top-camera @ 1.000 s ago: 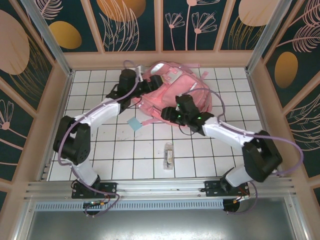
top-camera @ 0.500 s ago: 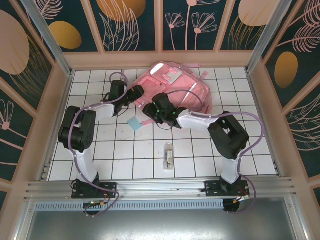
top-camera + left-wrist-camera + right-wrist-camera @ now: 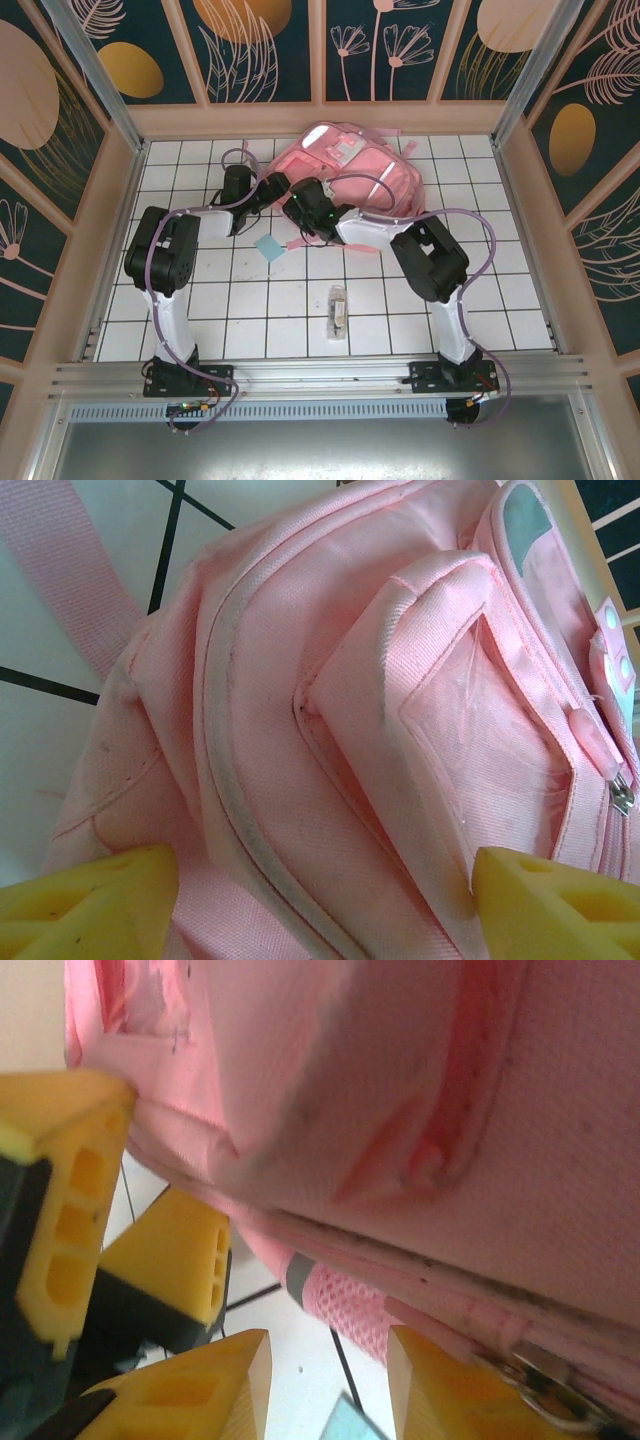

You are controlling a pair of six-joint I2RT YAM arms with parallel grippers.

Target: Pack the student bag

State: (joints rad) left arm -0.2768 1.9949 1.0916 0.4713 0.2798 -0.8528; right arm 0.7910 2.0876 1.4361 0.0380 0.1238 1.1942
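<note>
On the left of the white tiled tabletop, the left tool lies at the left edge of the student bag. In its wrist view the two yellow fingers are spread wide, one in each lower corner. The pink fabric of the bag lies between and beyond them, but I cannot tell whether they touch it. A front pocket with a seam around it is straight ahead of this tool, and a flat pink strap runs over the tiles at the upper left.

Just below this tool, a small blue card lies flat on the tiles, near the lower left corner of the bag.

The right tool is just beside the left one, also against the lower left edge of the bag. In its wrist view its fingers stand a little apart and pinch nothing; tile and a blue corner show in the gap. The bag hangs just above them, with a pink mesh piece near the gap.

A long clear packet lies nearer to the bases, well apart from the bag.

The bag rests at the far middle of the tabletop, to the right of both tools.
</note>
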